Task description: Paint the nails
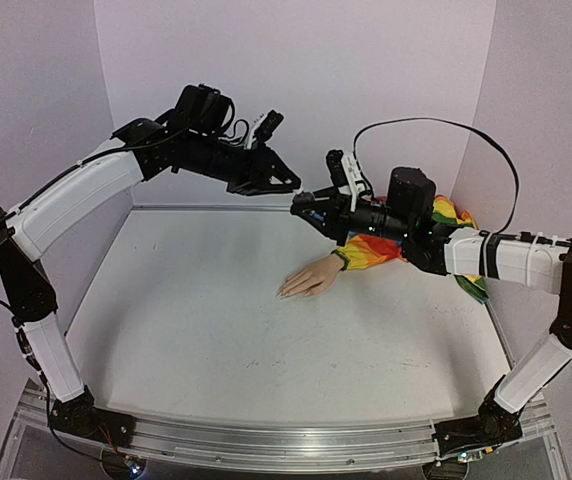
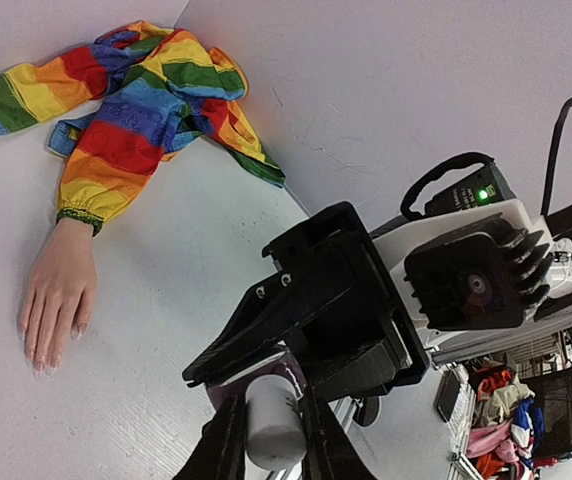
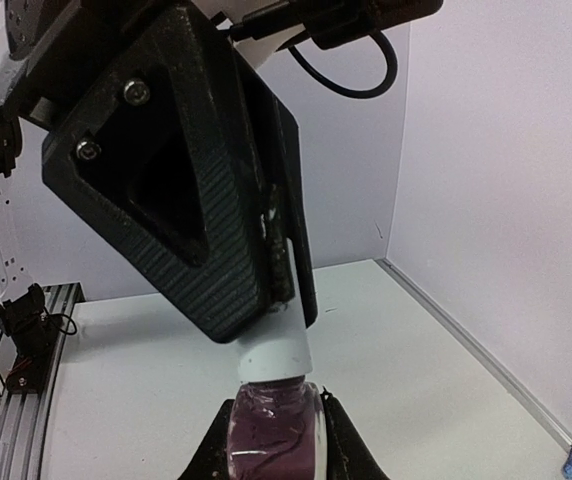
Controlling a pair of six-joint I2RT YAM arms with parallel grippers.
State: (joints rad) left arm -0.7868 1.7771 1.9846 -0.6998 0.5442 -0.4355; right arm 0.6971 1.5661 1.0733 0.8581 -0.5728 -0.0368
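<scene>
The mannequin hand [image 1: 311, 278] lies on the table [image 1: 216, 330] just right of centre in the top view, its nails [image 1: 284, 292] pointing left and its sleeve [image 1: 396, 248] trailing off right. Above and behind it the left gripper [image 1: 294, 188] and right gripper [image 1: 304, 206] meet tip to tip. The bottle [image 3: 271, 440] sits between the right fingers [image 3: 209, 458], its cap [image 3: 276, 355] between the left fingers [image 2: 221, 450]
</scene>
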